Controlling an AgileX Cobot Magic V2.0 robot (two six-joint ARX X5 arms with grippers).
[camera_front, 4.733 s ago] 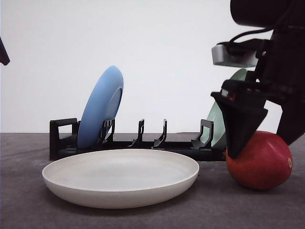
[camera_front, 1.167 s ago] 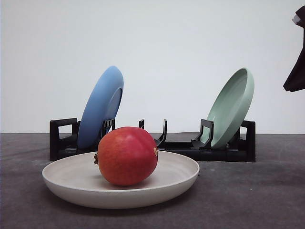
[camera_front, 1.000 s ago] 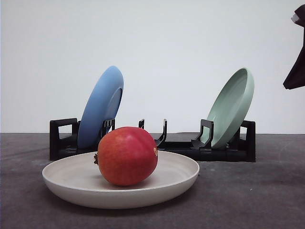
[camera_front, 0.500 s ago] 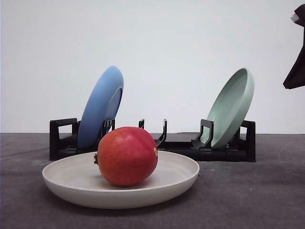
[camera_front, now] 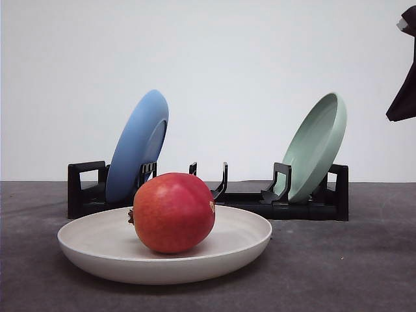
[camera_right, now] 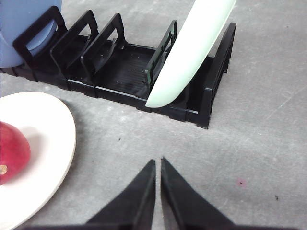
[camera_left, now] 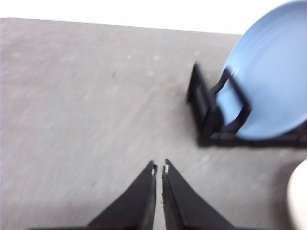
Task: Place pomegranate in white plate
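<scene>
Now the red, orange-blushed pomegranate [camera_front: 173, 212] lies in the white plate [camera_front: 97, 255], both hands closed and empty.

smooth-skinned pomegranate [camera_front: 173, 212], matte white plate [camera_front: 240, 250], black plastic rack [camera_front: 305, 207], rough grey tabletop [camera_front: 351, 273].

My left wrist picture is motion-blurred. The right frame edge cuts off the blue plate [camera_left: 268, 91] there; my right wrist picture crops the pomegranate [camera_right: 12, 151] at its left edge.
</scene>
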